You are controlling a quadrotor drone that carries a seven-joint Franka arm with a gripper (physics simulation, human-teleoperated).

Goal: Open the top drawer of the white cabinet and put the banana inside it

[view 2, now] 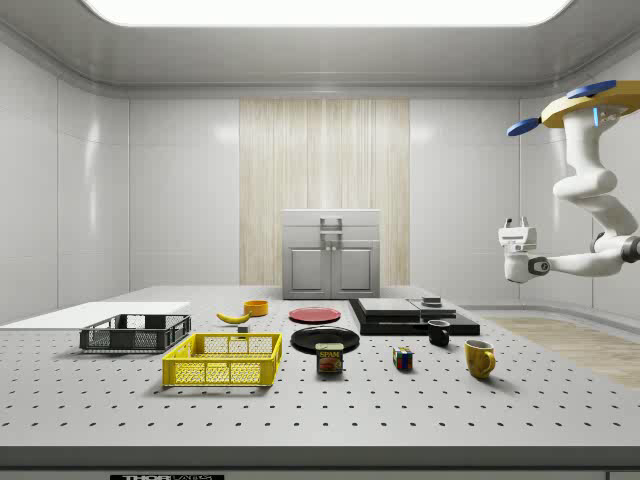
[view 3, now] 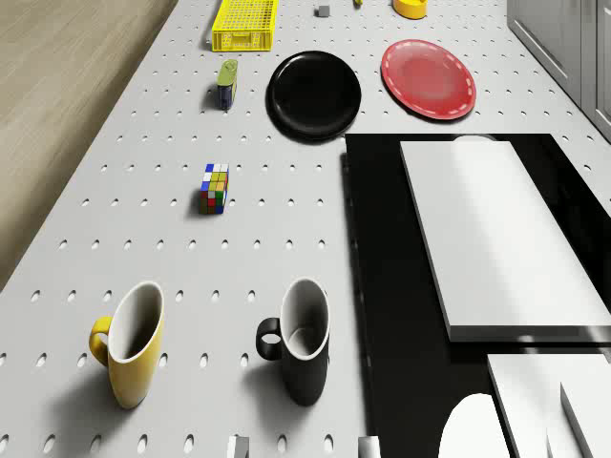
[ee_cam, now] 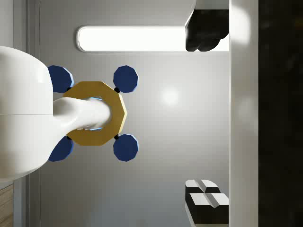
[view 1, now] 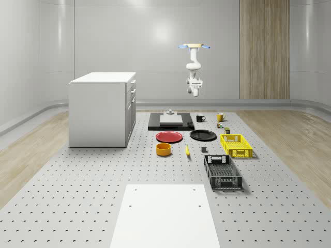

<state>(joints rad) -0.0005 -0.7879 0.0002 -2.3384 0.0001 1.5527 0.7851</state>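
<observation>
Whole-scene view: banana (view 1: 187,150) lay on the worktop (view 1: 77,191) between orange bowl (view 1: 164,149) and black crate (view 1: 222,172), well apart from the white cabinet (view 1: 103,108), drawers shut. Drone (view 1: 194,47) hovered high over the far end, gripper (view 1: 194,93) hanging in air, fingers spread, holding nothing.

Whole-scene camera looks down from the table's near end; side camera faces the white cabinet (view 2: 331,254) at twelve o'clock.
</observation>
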